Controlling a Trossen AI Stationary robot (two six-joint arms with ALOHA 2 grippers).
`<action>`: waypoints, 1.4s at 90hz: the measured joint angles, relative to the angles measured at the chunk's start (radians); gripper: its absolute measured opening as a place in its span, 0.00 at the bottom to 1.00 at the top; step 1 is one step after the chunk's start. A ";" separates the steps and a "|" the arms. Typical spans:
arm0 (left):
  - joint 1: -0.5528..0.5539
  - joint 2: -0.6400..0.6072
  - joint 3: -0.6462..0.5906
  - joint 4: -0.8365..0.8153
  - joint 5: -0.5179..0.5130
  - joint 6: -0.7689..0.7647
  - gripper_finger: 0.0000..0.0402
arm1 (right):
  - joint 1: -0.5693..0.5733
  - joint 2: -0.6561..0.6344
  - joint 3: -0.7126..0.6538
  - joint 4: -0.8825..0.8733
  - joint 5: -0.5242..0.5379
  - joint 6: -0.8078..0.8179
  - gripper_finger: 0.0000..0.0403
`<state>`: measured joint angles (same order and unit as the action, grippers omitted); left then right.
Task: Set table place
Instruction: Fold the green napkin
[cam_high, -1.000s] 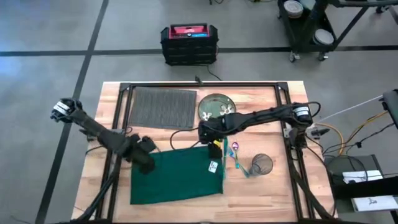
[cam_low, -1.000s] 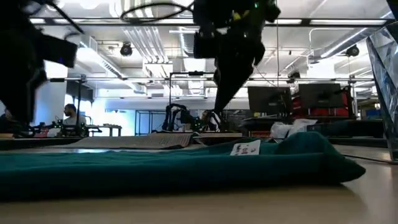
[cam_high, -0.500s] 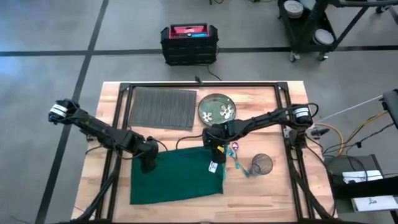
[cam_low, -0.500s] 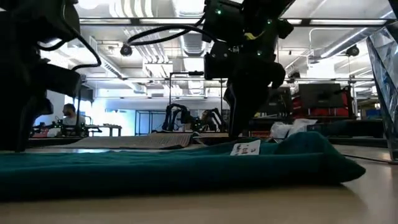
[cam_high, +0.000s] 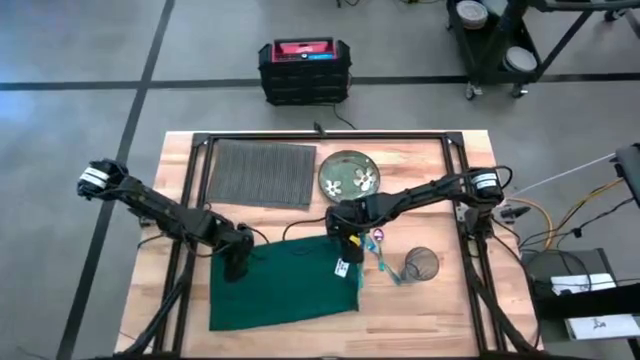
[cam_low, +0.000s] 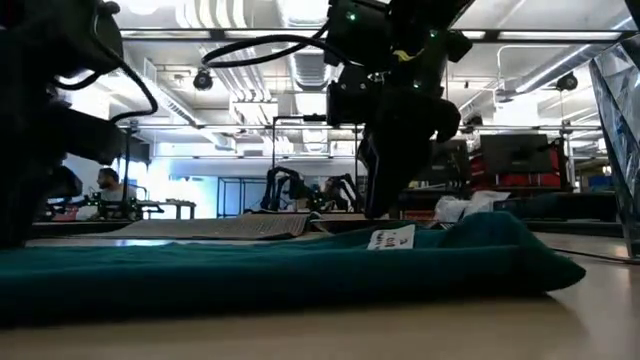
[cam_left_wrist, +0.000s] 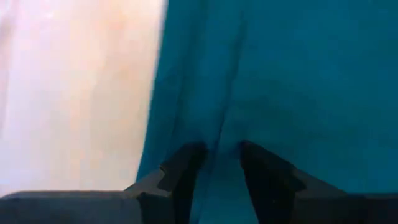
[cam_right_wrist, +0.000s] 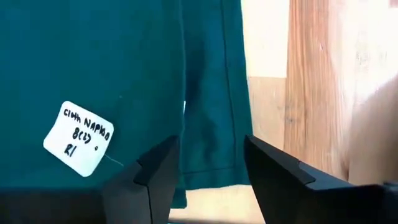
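- I've got the left gripper (cam_high: 237, 262) down at the far left corner of the dark green napkin (cam_high: 285, 285). From its wrist camera the two fingers (cam_left_wrist: 181, 171) stand a little apart, straddling a raised fold of the cloth (cam_left_wrist: 273, 87); I can't tell whether they're actually biting it.
- The right gripper (cam_high: 347, 240) is down at the napkin's far right corner. Its wrist camera shows the fingers (cam_right_wrist: 163, 163) spread, with the hemmed edge of the napkin (cam_right_wrist: 112, 68) lying between them, not pinched.
- Just beside that left finger I see a white paper tag (cam_right_wrist: 79, 138) with handwriting, lying on the cloth. From above the tag (cam_high: 342, 268) sits near the napkin's right edge.
- In the low view the right gripper (cam_low: 385, 190) hangs right over the napkin (cam_low: 280, 265), with the tag (cam_low: 391, 238) standing up just below it. The left arm is only a dark shape at that picture's left edge.
- The napkin lies spread on the near middle of the table (cam_high: 440, 305), slightly skewed.
- The grey ribbed placemat (cam_high: 261, 172) lies flat at the far left of the table, apart from the napkin and untouched by either arm.
- Just beside the placemat, on its right, sits a round plate (cam_high: 347, 173) with a light floral pattern.
- Right of the napkin I see some cutlery with coloured handles (cam_high: 381, 252) and a clear faceted glass (cam_high: 422, 264), both on bare wood.
- On the floor beyond the table stands a black and red case (cam_high: 304, 68).
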<state>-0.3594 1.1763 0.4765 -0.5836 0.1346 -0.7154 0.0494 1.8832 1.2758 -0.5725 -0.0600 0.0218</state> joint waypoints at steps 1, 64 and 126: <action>0.000 0.000 0.001 0.000 0.002 0.004 0.28 | 0.000 0.000 0.000 0.002 0.000 0.000 0.42; -0.001 0.000 0.008 0.045 0.042 0.053 0.01 | 0.003 -0.003 0.002 -0.002 -0.013 -0.033 0.39; -0.002 -0.001 0.086 0.035 0.013 0.079 0.00 | 0.004 0.013 -0.053 -0.012 -0.063 0.067 0.27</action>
<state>-0.3614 1.1755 0.5629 -0.5486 0.1474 -0.6365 0.0539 1.8965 1.2227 -0.5849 -0.1234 0.0889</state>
